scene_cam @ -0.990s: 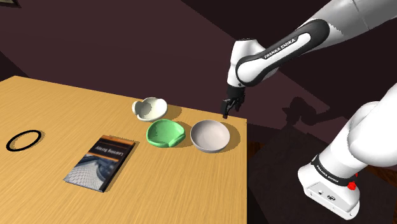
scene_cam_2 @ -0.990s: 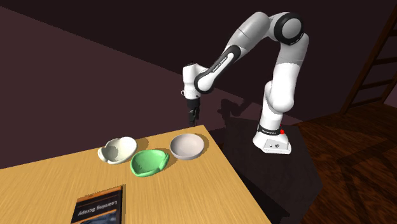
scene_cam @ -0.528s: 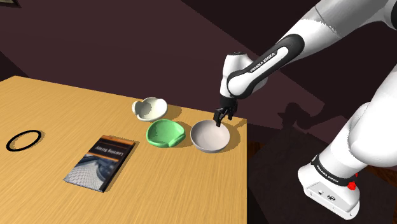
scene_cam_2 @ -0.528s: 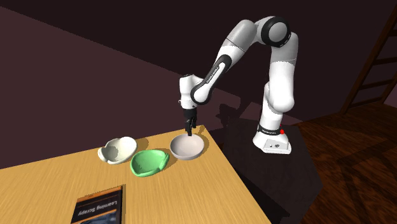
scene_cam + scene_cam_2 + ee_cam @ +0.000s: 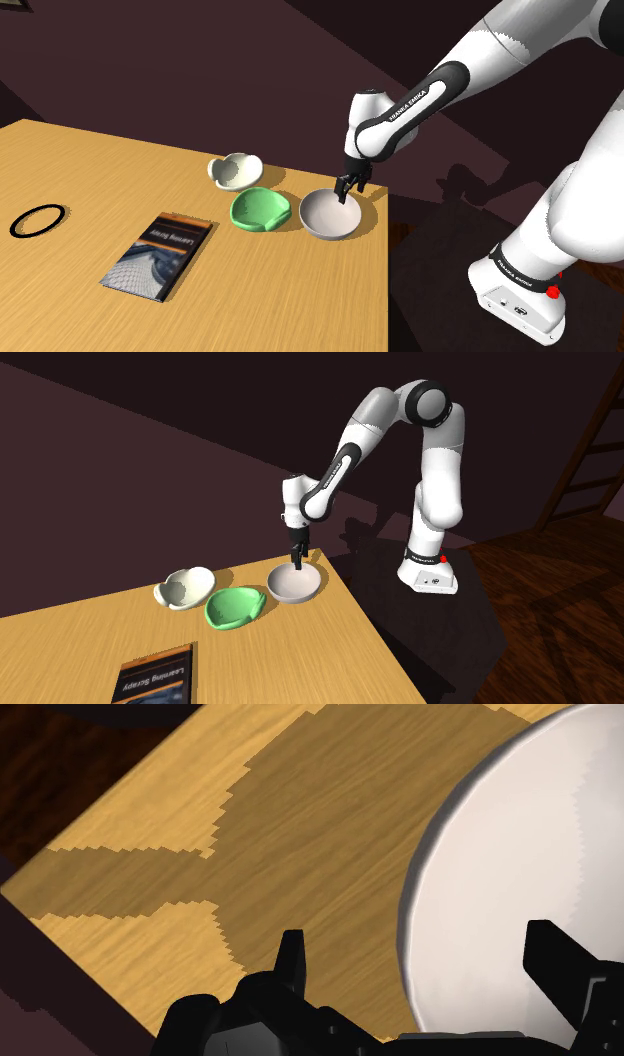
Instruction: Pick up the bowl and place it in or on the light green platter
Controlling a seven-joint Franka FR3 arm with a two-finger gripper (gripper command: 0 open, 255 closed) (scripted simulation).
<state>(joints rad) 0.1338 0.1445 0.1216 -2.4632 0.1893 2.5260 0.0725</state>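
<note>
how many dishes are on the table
3: a round white bowl under the open gripper, the green platter beside it on the shoulder view's left, and a wavy-rimmed white dish just beyond the platter. None looks hidden.

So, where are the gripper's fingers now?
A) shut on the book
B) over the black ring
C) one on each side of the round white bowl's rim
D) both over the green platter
C: the wrist view shows the open gripper astride the bowl rim: one finger over the table, one over the bowl's inside.
</note>
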